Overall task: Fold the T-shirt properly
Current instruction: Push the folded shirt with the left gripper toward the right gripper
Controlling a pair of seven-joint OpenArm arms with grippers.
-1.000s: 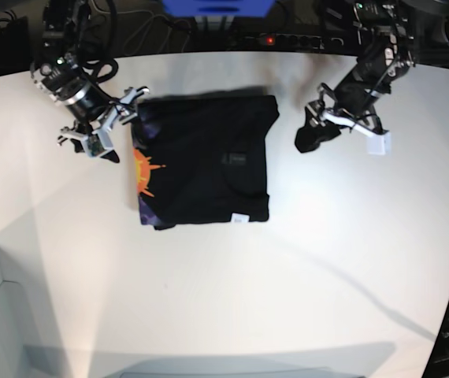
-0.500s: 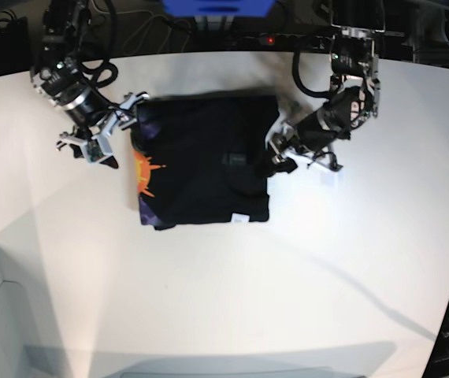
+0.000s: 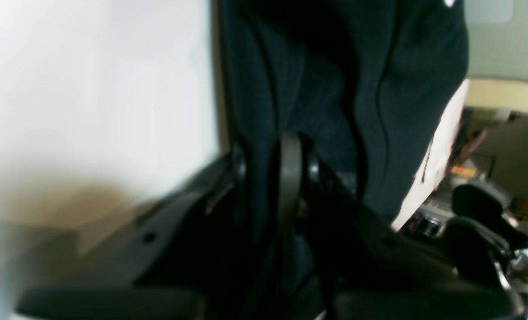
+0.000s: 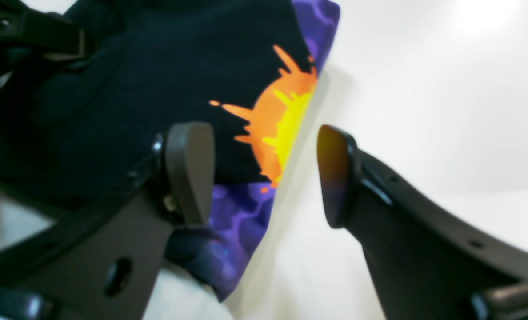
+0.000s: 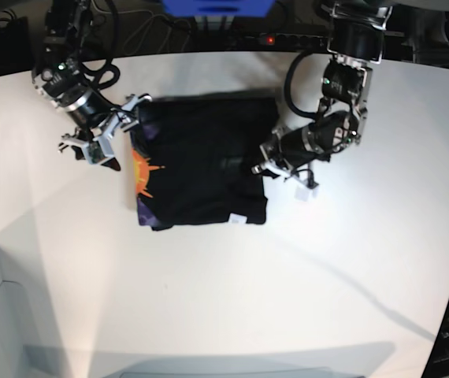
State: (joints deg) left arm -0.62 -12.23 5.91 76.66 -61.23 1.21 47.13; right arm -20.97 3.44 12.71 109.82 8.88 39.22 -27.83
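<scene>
Black T-shirt (image 5: 205, 161) folded square, orange-purple print at edge — left claw (image 5: 262, 167) pinching hem, right claw (image 4: 264, 175) wide.

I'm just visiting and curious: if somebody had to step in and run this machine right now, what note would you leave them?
Left gripper: closed on the right-hand edge of the T-shirt, as the overhead view shows it; the wrist view shows black cloth pinched between its fingers.
Right gripper: open, holding nothing, poised at the opposite edge beside the orange print.
T-shirt: lies on the white table as a folded, roughly square bundle, print showing along one side, small white tag at the near edge.
Done: shirt already folded to a compact shape.
Left: probably one more fold or some tidying; hard to say from here.
</scene>
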